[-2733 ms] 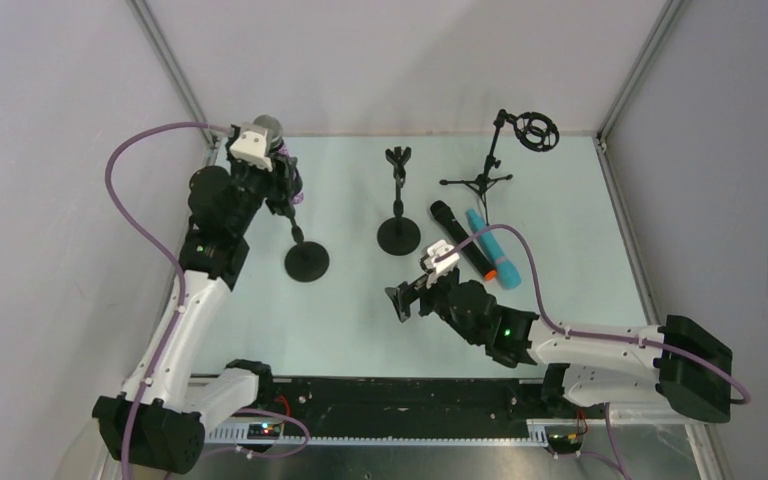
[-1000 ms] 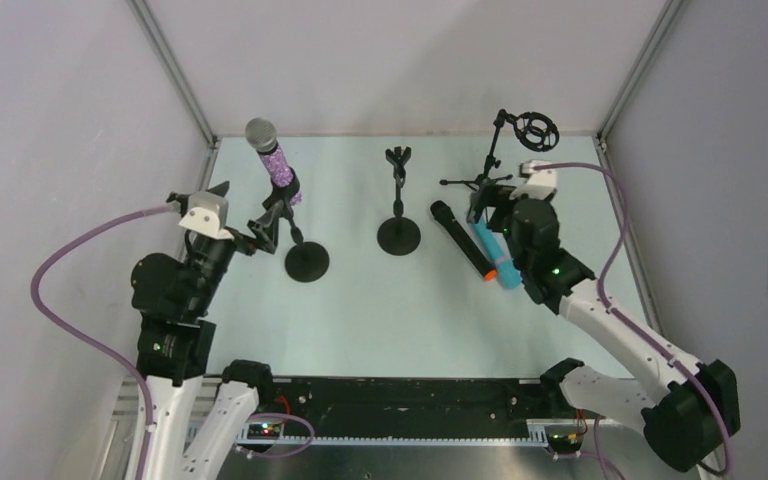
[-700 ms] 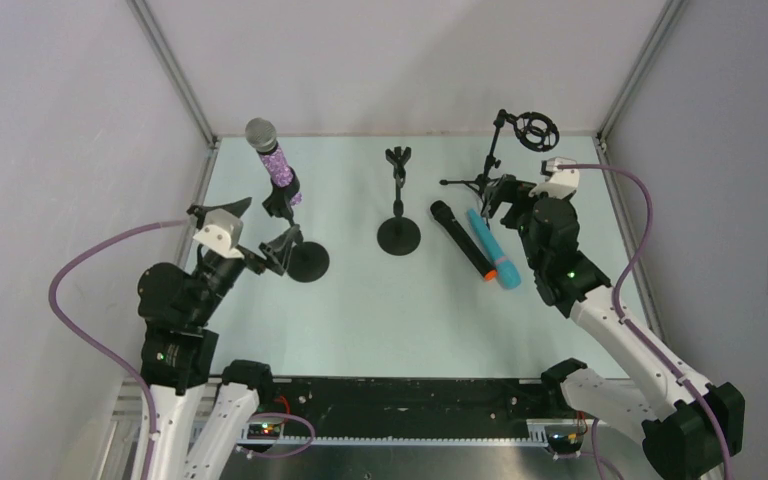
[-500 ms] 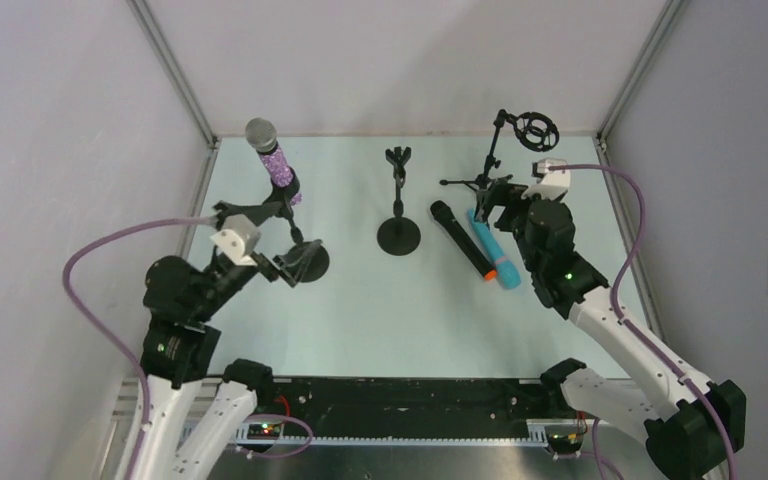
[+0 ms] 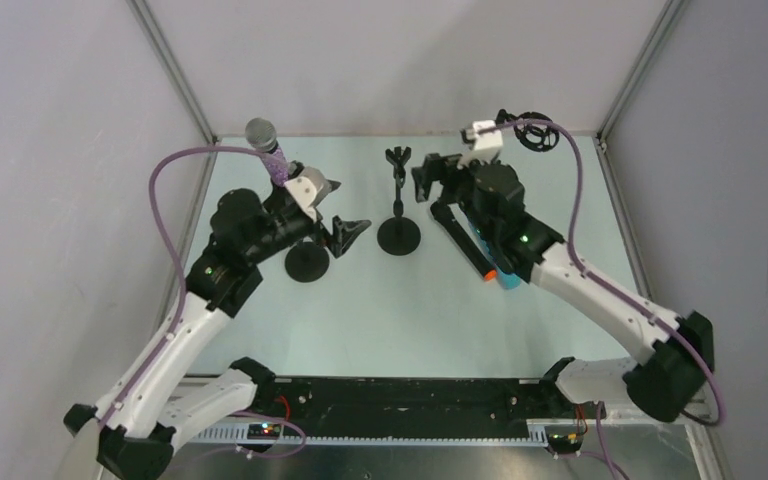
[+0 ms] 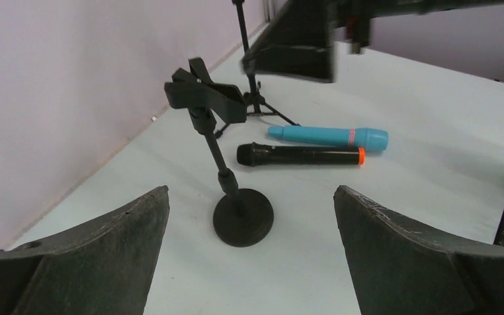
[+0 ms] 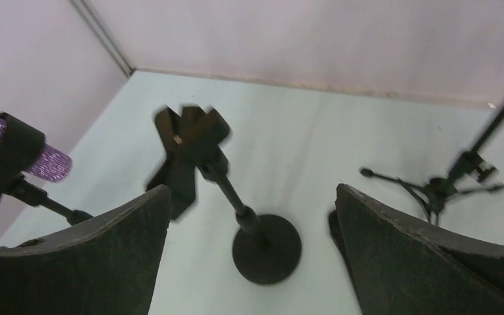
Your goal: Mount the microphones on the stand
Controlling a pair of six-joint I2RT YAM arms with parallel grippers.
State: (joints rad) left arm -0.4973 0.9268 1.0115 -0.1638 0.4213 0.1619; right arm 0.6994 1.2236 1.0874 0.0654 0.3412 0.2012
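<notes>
Swung inward since the earlier frame, left gripper (image 5: 344, 211) and right gripper (image 5: 430, 190) flank the middle stand (image 5: 398, 203) at upper centre, jaws spread wide.

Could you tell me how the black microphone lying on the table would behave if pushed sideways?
The black microphone is a round stick lying flat, so it would probably roll. The teal microphone beside it might stop it.

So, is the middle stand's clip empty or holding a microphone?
Empty: the middle stand's clip grips nothing; the black microphone and teal microphone lie on the table.
</notes>
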